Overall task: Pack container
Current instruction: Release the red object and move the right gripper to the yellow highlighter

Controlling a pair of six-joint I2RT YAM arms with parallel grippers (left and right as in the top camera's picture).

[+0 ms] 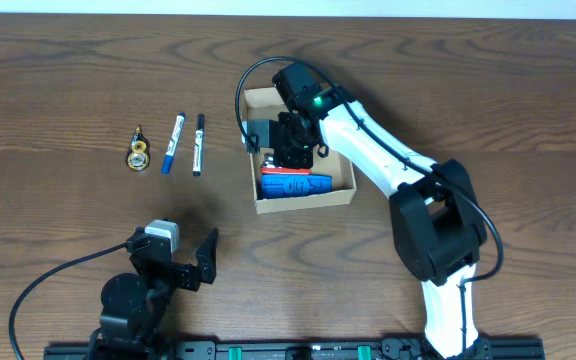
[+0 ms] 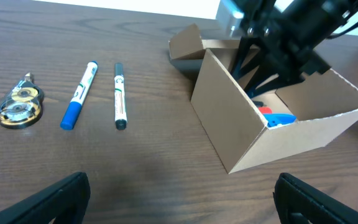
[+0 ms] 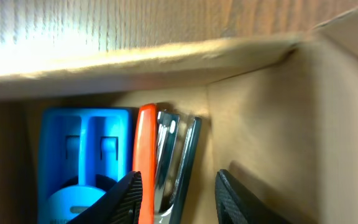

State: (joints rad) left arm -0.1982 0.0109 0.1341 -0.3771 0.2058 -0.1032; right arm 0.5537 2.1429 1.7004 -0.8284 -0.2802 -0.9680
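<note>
The container (image 1: pixel 303 201) is an open tan cardboard box at the table's middle, also in the left wrist view (image 2: pixel 229 118) and the right wrist view (image 3: pixel 260 124). Its flap (image 2: pixel 188 46) hangs open on the far side. Inside lie a blue plastic item (image 1: pixel 295 185) (image 3: pixel 82 149) and an orange and silver metal tool (image 3: pixel 166 155). My right gripper (image 1: pixel 290 150) (image 3: pixel 179 199) is down inside the box, open, its fingers either side of the orange and silver tool. My left gripper (image 1: pixel 178 265) (image 2: pixel 179 199) is open and empty, raised over bare table at the front left.
Left of the box lie a black-capped marker (image 1: pixel 199 144) (image 2: pixel 119 95), a blue-capped marker (image 1: pixel 173 143) (image 2: pixel 79 94) and a small yellow-and-clear tape roller (image 1: pixel 140 152) (image 2: pixel 18 106). The right arm's cable loops above the box's left rim.
</note>
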